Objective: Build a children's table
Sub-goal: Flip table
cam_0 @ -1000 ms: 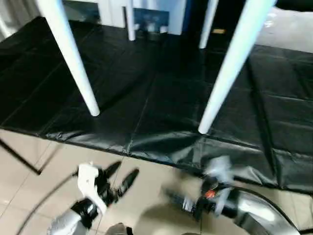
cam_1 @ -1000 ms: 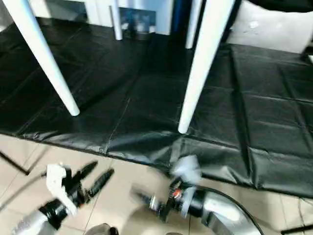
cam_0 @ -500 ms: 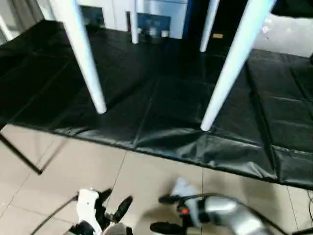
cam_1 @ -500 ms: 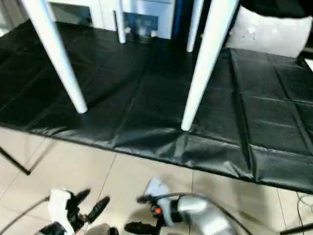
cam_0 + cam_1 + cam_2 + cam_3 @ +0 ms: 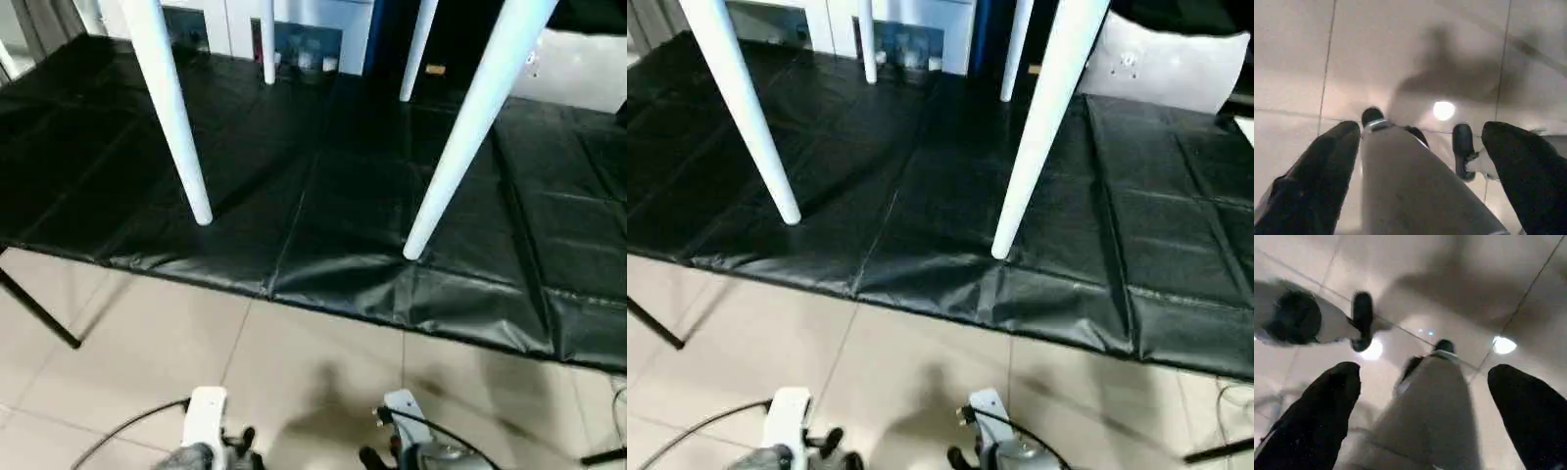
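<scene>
We had the table standing on its legs [image 5: 176, 127] on the black mat [image 5: 323, 215], so both grippers [image 5: 1420, 161] [image 5: 1420, 401] hung low, fingers spread wide and empty.

Four white table legs [image 5: 176, 127] stand on one black padded desk [image 5: 323, 225]. Two tools hang over the tiled floor [image 5: 147, 352]: left tool [image 5: 1420, 166], right tool [image 5: 1422, 401].
</scene>
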`<state>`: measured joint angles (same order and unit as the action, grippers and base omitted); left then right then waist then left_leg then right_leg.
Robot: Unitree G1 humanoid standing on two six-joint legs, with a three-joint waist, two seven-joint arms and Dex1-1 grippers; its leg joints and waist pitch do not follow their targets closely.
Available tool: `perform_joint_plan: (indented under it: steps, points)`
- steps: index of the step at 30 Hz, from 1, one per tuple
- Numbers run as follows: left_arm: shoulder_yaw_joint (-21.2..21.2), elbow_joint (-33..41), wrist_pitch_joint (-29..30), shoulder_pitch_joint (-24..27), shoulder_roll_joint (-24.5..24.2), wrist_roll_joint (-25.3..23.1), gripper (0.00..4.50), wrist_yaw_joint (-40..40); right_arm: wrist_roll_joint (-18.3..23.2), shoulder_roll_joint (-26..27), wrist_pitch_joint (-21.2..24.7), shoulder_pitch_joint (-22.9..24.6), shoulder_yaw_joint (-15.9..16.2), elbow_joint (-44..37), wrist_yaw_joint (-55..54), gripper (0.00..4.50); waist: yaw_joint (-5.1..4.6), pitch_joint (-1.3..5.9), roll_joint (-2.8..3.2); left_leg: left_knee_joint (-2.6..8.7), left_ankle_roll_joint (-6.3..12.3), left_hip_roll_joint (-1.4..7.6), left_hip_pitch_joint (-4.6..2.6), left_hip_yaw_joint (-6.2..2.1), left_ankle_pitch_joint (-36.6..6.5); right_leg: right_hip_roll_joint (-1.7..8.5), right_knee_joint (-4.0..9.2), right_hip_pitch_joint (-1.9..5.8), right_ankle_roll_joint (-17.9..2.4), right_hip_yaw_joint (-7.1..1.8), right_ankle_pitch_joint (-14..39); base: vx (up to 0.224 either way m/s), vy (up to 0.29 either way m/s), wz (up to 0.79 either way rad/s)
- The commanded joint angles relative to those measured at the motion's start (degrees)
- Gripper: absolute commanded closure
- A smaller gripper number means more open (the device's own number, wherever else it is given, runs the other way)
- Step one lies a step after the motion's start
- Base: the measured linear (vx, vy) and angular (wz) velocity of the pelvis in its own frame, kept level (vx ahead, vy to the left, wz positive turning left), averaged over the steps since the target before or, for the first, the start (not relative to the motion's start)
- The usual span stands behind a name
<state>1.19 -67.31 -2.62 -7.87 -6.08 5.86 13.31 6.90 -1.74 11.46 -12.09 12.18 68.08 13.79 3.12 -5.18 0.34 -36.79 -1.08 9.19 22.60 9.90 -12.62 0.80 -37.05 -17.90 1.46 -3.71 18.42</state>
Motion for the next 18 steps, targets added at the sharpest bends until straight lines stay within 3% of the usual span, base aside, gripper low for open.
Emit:
perform_joint_plan:
  steps: [1, 2, 3, 4, 5, 6, 7, 8, 9, 10, 11, 12, 13, 14, 15, 17, 18]
  points:
    - [0.4, -2.9, -0.8, 0.0, -0.5, -1.1, 0.07, -1.1, 0.9, 1.8, -1.0, -1.6, -1.3, 2.1, -2.3, 0.00, 1.40, 1.64, -0.72, -0.59, 0.26, 3.40, 0.71, -4.28, -9.1, 11.06, 8.51, 1.45, -11.5, -11.59, -1.3, 0.046, 0.127, -0.74]
    - [0.3, -3.5, -1.1, -0.2, -0.5, -1.2, 0.07, -1.2, 0.7, 2.2, -1.5, -2.0, -1.5, 2.8, -3.0, 0.00, 1.16, 1.73, -0.24, 1.26, -0.70, 3.47, 0.20, -4.46, -8.1, 8.57, 7.70, 1.03, -11.5, -10.58, -3.0, 0.013, 0.176, -0.67]
    - [0.2, -3.9, -1.3, -0.2, -0.4, -1.2, 0.07, -1.3, 0.6, 2.4, -1.8, -2.1, -1.7, 3.2, -3.4, 0.00, 0.89, 1.92, 0.28, 3.73, -1.74, 4.22, -1.31, -3.98, -7.9, 5.44, 6.23, -0.19, -11.0, -8.68, -6.4, 0.013, 0.176, -0.67]
    - [-0.4, -4.5, -1.4, -0.3, -0.1, -1.0, 0.07, -1.3, 0.8, 3.0, -2.4, -2.3, -2.7, 3.9, -4.2, 0.00, -0.76, 3.59, 1.20, 6.88, 4.67, 4.98, -3.37, -5.21, -1.3, 1.87, -0.06, -2.25, -11.6, -0.60, -17.6, 0.010, 0.221, -0.42]
    - [-0.8, -4.9, -1.5, -0.4, 0.1, -0.8, 0.07, -1.4, 0.9, 3.3, -2.8, -2.4, -3.3, 4.4, -4.7, 0.00, -2.26, 4.01, 2.44, 6.42, 9.01, 4.73, -5.02, -5.62, 3.3, 1.61, -1.47, -4.40, -12.0, 2.13, -15.4, 0.005, 0.213, -0.08]
    - [-1.5, -5.7, -1.1, -0.3, 0.5, -0.6, 0.07, -1.5, 1.1, 3.7, -3.5, -2.3, -4.2, 5.0, -4.7, 0.00, -3.12, 3.76, 2.22, 6.47, 15.69, 6.01, -5.25, -6.05, 11.7, 2.75, -1.45, -5.09, -10.5, 4.48, -9.5, 0.005, 0.213, -0.08]
    - [-1.6, -6.1, -1.2, -0.4, 0.7, -0.9, 0.07, -1.5, 1.0, 3.8, -4.1, -2.1, -4.6, 5.3, -4.3, 0.00, -3.18, 3.00, 1.93, 7.75, 16.03, 6.47, -3.05, -4.28, 10.7, 3.32, -0.84, -4.41, -9.9, 5.79, -7.8, -0.007, 0.176, 0.08]
    - [-1.6, -6.4, -1.2, -0.4, 0.8, -1.1, 0.07, -1.6, 0.9, 3.8, -4.4, -2.1, -4.8, 5.4, -4.1, 0.00, -3.41, 2.97, 1.54, 8.11, 12.57, 5.88, -2.53, -3.75, 5.4, 4.69, 0.71, -3.60, -11.1, 5.85, -7.8, -0.034, 0.139, 0.02]
    - [-1.7, -6.8, -1.4, -0.5, 0.8, -1.3, 0.07, -1.4, 0.7, 3.5, -5.1, -1.7, -5.3, 5.7, -3.9, 0.00, -3.40, 3.15, 1.50, 7.98, 10.02, 5.15, -2.81, -3.28, 2.6, 5.35, 1.47, -3.55, -12.3, 5.75, -8.1, -0.034, 0.139, 0.02]
    - [-1.8, -6.8, -1.4, -0.5, 0.7, -1.3, 0.07, -1.3, 0.7, 3.5, -5.2, -1.6, -5.4, 5.8, -3.8, 0.00, -3.42, 3.42, 0.80, 7.59, 5.84, 4.28, -2.40, -2.88, -1.8, 7.36, 3.00, -2.52, -14.0, 4.92, -11.0, -0.059, 0.097, -0.12]
    - [-2.1, -7.0, -1.7, -0.6, 0.5, -1.2, 0.07, -0.9, 0.8, 3.2, -5.8, -1.3, -6.1, 6.3, -3.6, 0.00, -3.10, 3.61, 0.22, 7.58, 4.35, 4.47, -1.81, -2.63, -4.2, 9.18, 3.85, -1.58, -14.3, 4.32, -14.5, -0.073, 0.060, -0.09]
    - [-2.2, -7.1, -2.0, -0.6, 0.3, -1.2, 0.07, -0.7, 0.6, 3.1, -5.9, -1.1, -6.1, 6.7, -3.7, 0.00, -2.93, 3.03, 0.31, 8.28, 2.97, 4.84, -2.30, -2.14, -10.8, 9.32, 4.78, -2.31, -14.6, 3.93, -11.1, -0.073, 0.060, -0.09]
    - [-2.4, -7.4, -2.4, -0.8, 0.3, -1.3, 0.07, -0.7, 0.0, 2.9, -6.1, -1.0, -6.3, 7.3, -4.0, 0.00, -3.08, 2.63, 0.20, 8.71, 2.00, 4.89, -2.00, -2.13, -15.3, 9.42, 5.14, -2.30, -14.5, 3.68, -7.4, -0.071, 0.027, 0.01]
    - [-2.4, -7.5, -2.5, -0.8, 0.3, -1.4, 0.07, -0.7, -0.3, 2.9, -6.2, -1.0, -6.3, 7.5, -4.1, 0.00, -3.00, 2.18, 0.42, 9.13, -0.98, 4.97, -2.18, -2.31, -23.6, 9.86, 6.06, -2.72, -13.6, 3.18, 1.9, -0.068, 0.005, -0.04]
    - [-2.7, -7.6, -2.6, -0.8, 0.3, -1.5, 0.07, -0.6, -1.0, 2.4, -6.0, -0.9, -6.3, 8.0, -4.6, 0.00, -3.13, 1.80, 0.19, 9.16, -3.49, 4.89, -2.20, -2.81, -29.2, 10.25, 6.84, -3.10, -11.8, 2.79, 10.5, -0.068, 0.005, -0.04]
    - [-2.8, -7.8, -2.6, -0.9, 0.2, -1.8, 0.07, -0.7, -1.9, 1.5, -5.6, -0.9, -6.3, 8.6, -5.3, 0.00, -3.17, 1.65, 0.00, 9.07, -5.09, 4.84, -2.43, -3.51, -33.4, 10.56, 7.59, -3.72, -9.4, 2.38, 18.5, -0.064, 0.003, -0.12]
    - [-2.8, -7.9, -2.7, -0.9, 0.2, -2.0, 0.07, -0.7, -2.1, 1.1, -5.1, -0.9, -6.4, 8.8, -5.4, 0.00, -3.26, 1.79, -0.05, 9.26, -5.05, 4.89, -2.26, -3.61, -32.8, 10.31, 7.50, -3.64, -9.3, 2.36, 16.3, -0.056, 0.004, -0.13]
